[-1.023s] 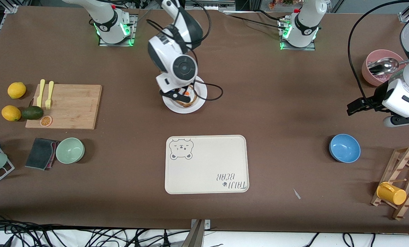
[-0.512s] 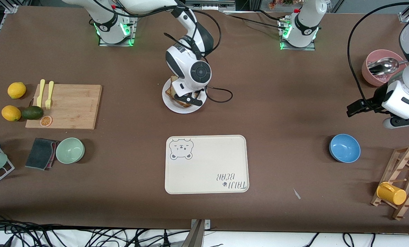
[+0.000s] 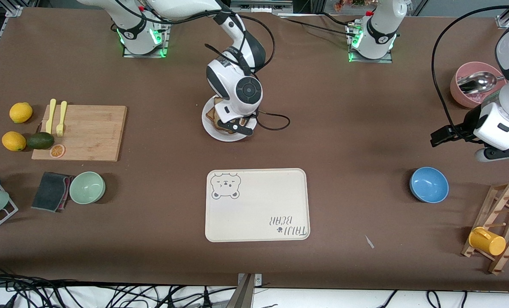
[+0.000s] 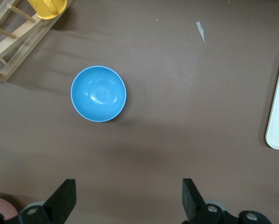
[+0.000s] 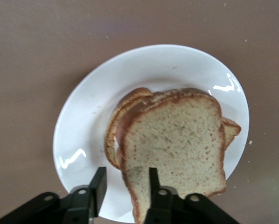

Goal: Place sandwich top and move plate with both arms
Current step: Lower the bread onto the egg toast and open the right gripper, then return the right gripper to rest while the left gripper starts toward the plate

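Observation:
The sandwich top, a speckled slice with a darker crust, lies on a stack of bread on the white plate. My right gripper is low over the plate's edge. Its jaws straddle the slice's crust: one finger is over the slice's face, the other stands apart from the crust. In the front view the right hand covers most of the plate, and only part of the bread shows. My left gripper waits open and empty over bare table.
The cream bear tray lies nearer the front camera than the plate. A blue bowl, a pink bowl with a spoon and a wooden rack with a yellow cup stand at the left arm's end. A cutting board lies at the right arm's end.
The right hand swung across the plate and came down with the slice, which now rests on the stack. The left hand drifted slightly.

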`<state>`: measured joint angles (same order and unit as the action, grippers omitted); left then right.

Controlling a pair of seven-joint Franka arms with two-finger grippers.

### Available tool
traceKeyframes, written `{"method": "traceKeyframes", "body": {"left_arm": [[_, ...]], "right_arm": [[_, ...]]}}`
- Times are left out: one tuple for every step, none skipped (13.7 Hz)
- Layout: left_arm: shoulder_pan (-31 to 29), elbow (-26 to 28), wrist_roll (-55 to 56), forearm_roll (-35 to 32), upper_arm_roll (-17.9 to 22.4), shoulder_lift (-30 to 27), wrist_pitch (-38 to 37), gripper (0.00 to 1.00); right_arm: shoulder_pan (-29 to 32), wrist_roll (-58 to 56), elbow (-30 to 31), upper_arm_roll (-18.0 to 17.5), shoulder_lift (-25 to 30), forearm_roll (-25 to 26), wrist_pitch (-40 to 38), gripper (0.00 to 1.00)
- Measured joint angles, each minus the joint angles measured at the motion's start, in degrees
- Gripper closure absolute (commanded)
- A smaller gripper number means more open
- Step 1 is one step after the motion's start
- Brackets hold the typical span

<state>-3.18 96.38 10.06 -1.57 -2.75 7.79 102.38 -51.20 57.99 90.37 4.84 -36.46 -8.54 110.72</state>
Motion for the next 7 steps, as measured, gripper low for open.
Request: {"method": "traceKeyframes", "body": {"left_arm": [[0.0, 0.0, 0.0, 0.0, 0.0, 0.1, 0.0, 0.00], [0.0, 0.0, 0.0, 0.0, 0.0, 0.1, 0.0, 0.00], [0.0, 0.0, 0.0, 0.0, 0.0, 0.2, 0.0, 0.00], [0.0, 0.0, 0.0, 0.0, 0.0, 0.3, 0.0, 0.00], [0.0, 0.0, 0.0, 0.0, -0.1, 0.3, 0.0, 0.00], [0.1, 0.0, 0.0, 0.0, -0.1, 0.4, 0.0, 0.00], [0.2, 0.0, 0.0, 0.0, -0.2, 0.5, 0.1, 0.00]], "right_arm": [[0.0, 0.0, -1.3, 0.3, 0.0, 0.0, 0.0, 0.00], [0.2, 0.0, -2.7, 0.8, 0.1, 0.0, -0.2, 0.00], [0.6, 0.0, -3.9, 1.3, 0.2, 0.0, -0.9, 0.00], [1.6, -0.2, -4.7, 1.7, 0.7, 0.0, -2.1, 0.00], [2.9, -1.0, -5.2, 1.9, 1.5, 0.0, -3.4, 0.00], [4.5, -2.7, -5.6, 2.1, 2.7, 0.1, -4.4, 0.00], [6.3, -4.6, -5.9, 2.4, 4.2, 0.1, -5.3, 0.00]]}}
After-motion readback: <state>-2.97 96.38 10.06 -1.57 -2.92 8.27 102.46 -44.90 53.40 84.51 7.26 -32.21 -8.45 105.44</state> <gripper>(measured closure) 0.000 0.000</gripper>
